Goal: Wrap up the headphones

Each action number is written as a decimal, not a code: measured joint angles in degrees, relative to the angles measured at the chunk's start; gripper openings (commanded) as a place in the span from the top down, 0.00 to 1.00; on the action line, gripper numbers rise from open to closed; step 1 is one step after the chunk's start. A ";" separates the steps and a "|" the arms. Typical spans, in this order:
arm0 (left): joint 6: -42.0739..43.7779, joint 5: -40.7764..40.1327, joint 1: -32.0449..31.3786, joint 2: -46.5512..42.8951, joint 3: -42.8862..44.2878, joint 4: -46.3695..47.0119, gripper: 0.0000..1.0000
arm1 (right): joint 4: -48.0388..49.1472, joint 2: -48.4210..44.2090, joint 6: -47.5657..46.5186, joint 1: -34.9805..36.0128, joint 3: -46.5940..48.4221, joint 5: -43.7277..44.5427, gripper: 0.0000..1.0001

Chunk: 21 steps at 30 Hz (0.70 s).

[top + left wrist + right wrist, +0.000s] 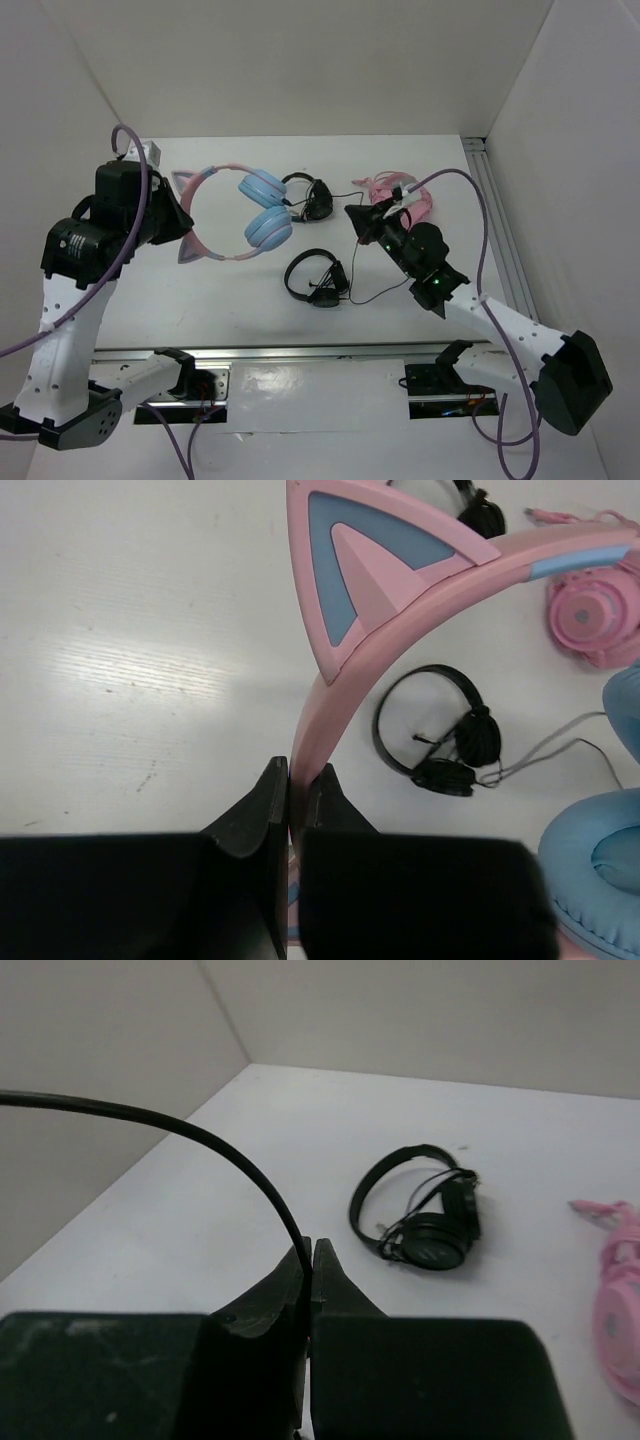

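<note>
The headphones are held up above the left of the table, with a pink cat-ear headband [186, 181] and two light blue ear cups [267, 228]. My left gripper [183, 222] is shut on the headband; in the left wrist view the jaws [298, 772] pinch the pink band just below a cat ear [372, 572], with a blue cup [600, 870] at the lower right. My right gripper [356, 214] is shut on the thin dark cable [250, 1168], which arcs up and to the left out of the closed jaws [312, 1248].
Two smaller black headphones lie between the arms, one at the back [310, 196] and one nearer [315, 276]. All-pink cat-ear headphones [402, 195] lie beside my right gripper. White walls enclose the table at the left, back and right.
</note>
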 measured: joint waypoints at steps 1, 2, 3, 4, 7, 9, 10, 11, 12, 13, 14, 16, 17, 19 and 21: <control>0.22 -1.14 0.00 0.00 -0.74 0.39 1.00 | -1.60 -1.57 -0.24 0.00 0.04 1.99 1.00; 0.90 -1.95 0.00 0.09 -1.60 0.70 1.00 | -3.39 -3.50 -0.61 0.00 0.07 3.82 1.00; 1.86 -2.25 0.07 0.46 -2.58 0.98 1.00 | -5.86 -5.95 -1.16 0.00 0.15 5.66 1.00; 3.02 -2.05 0.09 1.22 -3.37 1.01 1.00 | -8.28 -8.31 -1.75 0.00 0.52 6.78 1.00; 6.49 -0.28 -0.83 5.44 -4.02 0.96 1.00 | -14.64 -12.50 -3.87 0.00 4.70 7.17 1.00; 8.72 1.44 -3.06 8.63 -4.96 2.32 1.00 | -18.38 -12.92 -5.64 0.00 9.11 4.96 1.00; 9.73 3.26 -4.74 10.19 -5.55 3.19 1.00 | -19.80 -12.81 -6.45 0.04 11.17 3.72 1.00; 10.73 5.22 -6.62 11.47 -5.99 3.74 1.00 | -21.22 -12.63 -7.43 0.13 13.09 2.40 1.00; 11.87 7.28 -8.48 12.52 -6.36 4.22 1.00 | -22.03 -12.41 -8.22 0.20 14.27 1.20 1.00; 12.61 9.31 -10.73 13.49 -6.49 4.48 1.00 | -22.60 -12.24 -9.03 0.24 14.93 -0.02 1.00; 13.51 10.93 -13.16 14.40 -6.51 4.79 1.00 | -23.23 -12.09 -9.94 0.24 15.17 -1.42 1.00; 14.91 13.14 -19.08 16.31 -6.51 5.95 1.00 | -24.72 -11.28 -11.28 0.24 15.15 -4.15 1.00; 15.34 14.14 -22.47 17.38 -6.51 6.45 1.00 | -25.27 -10.54 -11.93 0.24 15.15 -5.49 1.00; 16.50 15.26 -27.80 19.32 -6.49 7.26 1.00 | -26.58 -8.44 -12.92 0.31 15.10 -7.10 1.00; 16.57 15.85 -32.30 20.52 -6.60 7.85 1.00 | -27.93 -5.97 -13.64 0.96 14.88 -7.93 1.00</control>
